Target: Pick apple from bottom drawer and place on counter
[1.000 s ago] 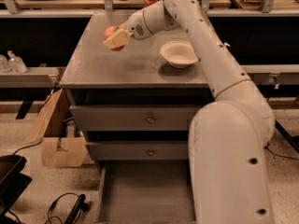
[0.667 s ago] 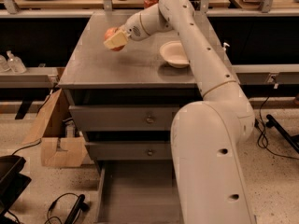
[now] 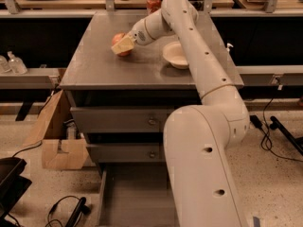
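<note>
The apple, red with yellowish patches, is between the pale fingers of my gripper. The gripper is opening. The apple sits low over the left middle of the grey counter; I cannot tell whether it touches the surface. My white arm reaches over the counter from the lower right. The bottom drawer is pulled open at the foot of the cabinet. Its grey floor shows bare, and my arm hides its right part.
A white bowl stands on the counter right of the apple. A red soda can stands at the counter's back edge. Two shut drawer fronts with knobs are below. A cardboard box and cables lie on the floor to the left.
The gripper has come down a little toward the counter with the apple in it. The arm's lower segments have shifted in view.
</note>
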You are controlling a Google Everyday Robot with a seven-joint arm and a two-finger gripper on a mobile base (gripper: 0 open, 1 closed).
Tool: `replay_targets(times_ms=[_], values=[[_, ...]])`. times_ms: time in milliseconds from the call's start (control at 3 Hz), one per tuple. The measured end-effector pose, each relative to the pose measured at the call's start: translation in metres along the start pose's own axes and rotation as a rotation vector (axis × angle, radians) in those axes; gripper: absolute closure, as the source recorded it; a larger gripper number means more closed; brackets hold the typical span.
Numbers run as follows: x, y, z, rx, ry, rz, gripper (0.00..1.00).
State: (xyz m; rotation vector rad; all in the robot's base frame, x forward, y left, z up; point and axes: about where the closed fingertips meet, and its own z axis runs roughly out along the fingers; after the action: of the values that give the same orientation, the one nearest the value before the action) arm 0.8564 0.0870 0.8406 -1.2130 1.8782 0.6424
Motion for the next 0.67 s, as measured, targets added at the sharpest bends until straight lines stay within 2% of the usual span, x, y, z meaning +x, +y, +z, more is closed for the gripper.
replay_targets(times_ms=[667], values=[[-0.0011,0.0001,-0.0007,0.000,0.000,0.000,0.35]])
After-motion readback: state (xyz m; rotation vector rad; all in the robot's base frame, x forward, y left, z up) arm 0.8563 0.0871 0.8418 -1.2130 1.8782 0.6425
